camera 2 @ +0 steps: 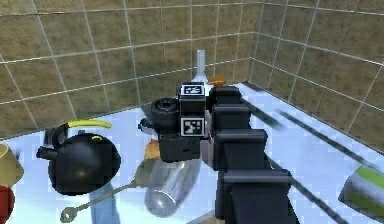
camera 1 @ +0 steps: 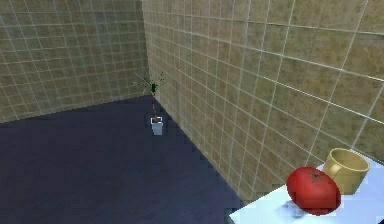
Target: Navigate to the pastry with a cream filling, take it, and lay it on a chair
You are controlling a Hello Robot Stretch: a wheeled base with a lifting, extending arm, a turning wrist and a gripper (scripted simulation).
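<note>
One gripper (camera 2: pixel 157 128) reaching across table (camera 2: pixel 300 150), presumably to take orange scrap (camera 2: pixel 153 150) at jaws; hold cannot be told; kettle (camera 2: pixel 80 160) beside jaws.

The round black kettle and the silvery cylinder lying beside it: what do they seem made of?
The round black kettle looks like glossy dark metal or enamel, judging by the pale highlights on its dome. The silvery cylinder looks like clear glass, since it seems see-through; clear plastic is possible.

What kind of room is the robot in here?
Probably a kitchen: tan tiled walls, a white counter carrying a black kettle, and a red tomato-like fruit beside a yellow cup.
</note>
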